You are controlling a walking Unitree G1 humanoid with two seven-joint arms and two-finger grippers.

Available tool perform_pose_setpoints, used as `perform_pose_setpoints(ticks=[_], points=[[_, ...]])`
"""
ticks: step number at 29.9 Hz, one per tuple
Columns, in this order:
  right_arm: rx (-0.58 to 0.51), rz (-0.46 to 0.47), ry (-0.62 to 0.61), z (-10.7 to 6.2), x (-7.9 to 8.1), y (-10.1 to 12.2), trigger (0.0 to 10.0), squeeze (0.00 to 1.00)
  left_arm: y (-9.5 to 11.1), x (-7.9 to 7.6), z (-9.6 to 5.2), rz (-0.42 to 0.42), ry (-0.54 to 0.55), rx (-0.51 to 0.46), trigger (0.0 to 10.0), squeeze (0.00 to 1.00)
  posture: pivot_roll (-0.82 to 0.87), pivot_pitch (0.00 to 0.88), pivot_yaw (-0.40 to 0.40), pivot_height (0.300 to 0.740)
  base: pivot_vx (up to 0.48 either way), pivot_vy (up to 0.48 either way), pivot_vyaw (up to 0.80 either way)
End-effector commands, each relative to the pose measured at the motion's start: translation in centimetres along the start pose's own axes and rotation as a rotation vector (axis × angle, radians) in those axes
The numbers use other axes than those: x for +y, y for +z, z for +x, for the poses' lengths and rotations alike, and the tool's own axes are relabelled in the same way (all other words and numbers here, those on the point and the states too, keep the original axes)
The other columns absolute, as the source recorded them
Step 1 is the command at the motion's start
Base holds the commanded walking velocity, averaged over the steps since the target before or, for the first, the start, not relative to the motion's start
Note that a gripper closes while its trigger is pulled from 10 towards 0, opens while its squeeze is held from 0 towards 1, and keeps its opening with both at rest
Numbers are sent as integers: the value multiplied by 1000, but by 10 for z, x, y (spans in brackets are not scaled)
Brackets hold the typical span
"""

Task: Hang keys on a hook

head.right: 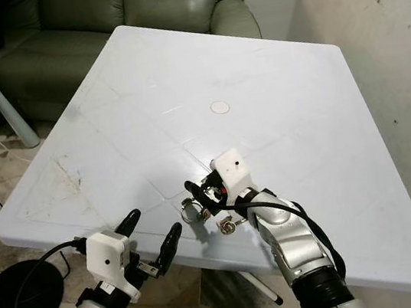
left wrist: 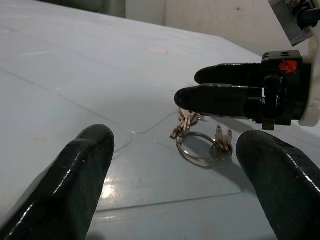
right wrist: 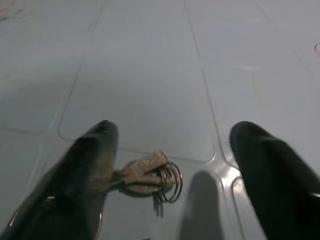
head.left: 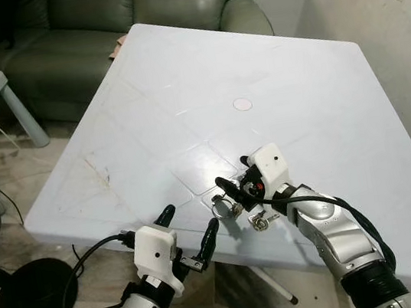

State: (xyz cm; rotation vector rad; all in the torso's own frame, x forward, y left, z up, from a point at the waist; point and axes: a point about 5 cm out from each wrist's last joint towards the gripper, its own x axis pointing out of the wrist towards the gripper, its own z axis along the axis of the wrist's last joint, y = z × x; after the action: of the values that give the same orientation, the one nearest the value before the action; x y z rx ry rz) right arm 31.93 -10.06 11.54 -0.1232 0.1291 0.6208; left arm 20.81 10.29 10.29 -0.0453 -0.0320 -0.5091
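A bunch of silver keys on a metal ring lies flat on the white worktop, near its near edge.

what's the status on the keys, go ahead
Right gripper open, straddling keys on white table. Left gripper open at near edge. No hook seen.

Head stereo pair looks forward and down from above the near edge of the white bench, sofa at frame top. Both wrist cams sit low, close to the bench, looking along their own black fingers. Left and right wrist views share the keys, also centre-low in head views.
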Motion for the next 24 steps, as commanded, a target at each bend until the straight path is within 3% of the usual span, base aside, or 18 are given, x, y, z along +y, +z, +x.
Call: perform_pose_setpoints(ticks=[1,14,24], points=[[31,3,-1,-4,-3,-7,0,0,3,-2,-1,6,-3,1,10000,0,115,164,-129,740,0,0,0],[85,-25,74,-17,-12,-20,0,0,2,-3,-1,8,1,11,10000,0,112,163,-129,740,0,0,0],[98,-5,115,-18,-7,-21,0,0,2,-2,-1,9,3,12,10000,0,110,163,-127,740,0,0,0]])
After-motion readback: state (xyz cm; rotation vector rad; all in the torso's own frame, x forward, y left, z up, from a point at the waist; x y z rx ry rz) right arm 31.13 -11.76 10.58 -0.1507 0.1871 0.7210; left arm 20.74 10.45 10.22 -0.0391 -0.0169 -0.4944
